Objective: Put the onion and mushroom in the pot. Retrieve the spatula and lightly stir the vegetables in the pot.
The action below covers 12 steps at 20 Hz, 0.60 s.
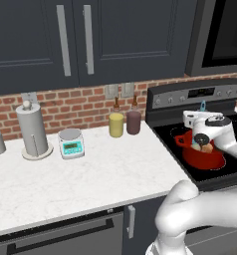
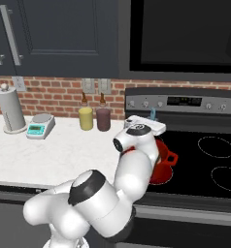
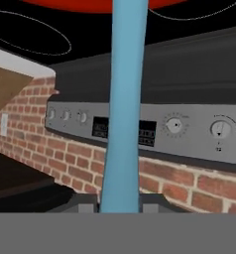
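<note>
The gripper (image 3: 119,206) is clamped on the light-blue spatula (image 3: 124,104), the white arm bent low over the red pot (image 1: 204,155) holding the onion (image 1: 207,147) on the black stove (image 2: 209,164), beside the marble counter (image 1: 85,174) and brick wall (image 1: 80,107).

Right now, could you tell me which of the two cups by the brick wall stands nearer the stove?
The dark purple cup, right of the yellow cup, nearest the black stove.

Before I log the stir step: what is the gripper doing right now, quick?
Gripper: closed on the spatula, over the pot.
</note>
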Motion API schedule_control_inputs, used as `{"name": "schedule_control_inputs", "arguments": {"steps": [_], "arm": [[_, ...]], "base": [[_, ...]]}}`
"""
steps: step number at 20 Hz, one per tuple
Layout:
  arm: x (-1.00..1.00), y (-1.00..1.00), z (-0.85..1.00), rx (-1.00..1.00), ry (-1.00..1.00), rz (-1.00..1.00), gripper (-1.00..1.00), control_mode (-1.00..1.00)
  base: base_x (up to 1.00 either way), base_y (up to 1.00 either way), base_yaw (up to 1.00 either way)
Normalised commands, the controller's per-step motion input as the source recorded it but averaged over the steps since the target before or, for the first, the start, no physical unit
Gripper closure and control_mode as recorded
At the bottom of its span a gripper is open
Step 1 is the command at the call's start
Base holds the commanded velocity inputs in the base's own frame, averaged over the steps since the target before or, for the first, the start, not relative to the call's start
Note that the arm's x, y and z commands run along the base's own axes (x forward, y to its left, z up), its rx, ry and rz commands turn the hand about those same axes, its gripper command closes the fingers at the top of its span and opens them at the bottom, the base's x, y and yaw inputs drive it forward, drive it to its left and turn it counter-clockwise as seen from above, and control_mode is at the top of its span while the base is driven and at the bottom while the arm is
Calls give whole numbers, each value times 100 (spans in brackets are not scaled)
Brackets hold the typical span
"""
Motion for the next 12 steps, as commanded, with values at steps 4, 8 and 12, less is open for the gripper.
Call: {"name": "schedule_control_inputs", "arguments": {"steps": [4,8,12], "arm": [[0,-55,0,0,2,-10,100,-100],[0,-45,0,0,0,-8,100,-100],[-10,-26,2,0,-1,-5,100,-100]], "base": [[0,0,0],[0,0,0],[0,0,0]]}}
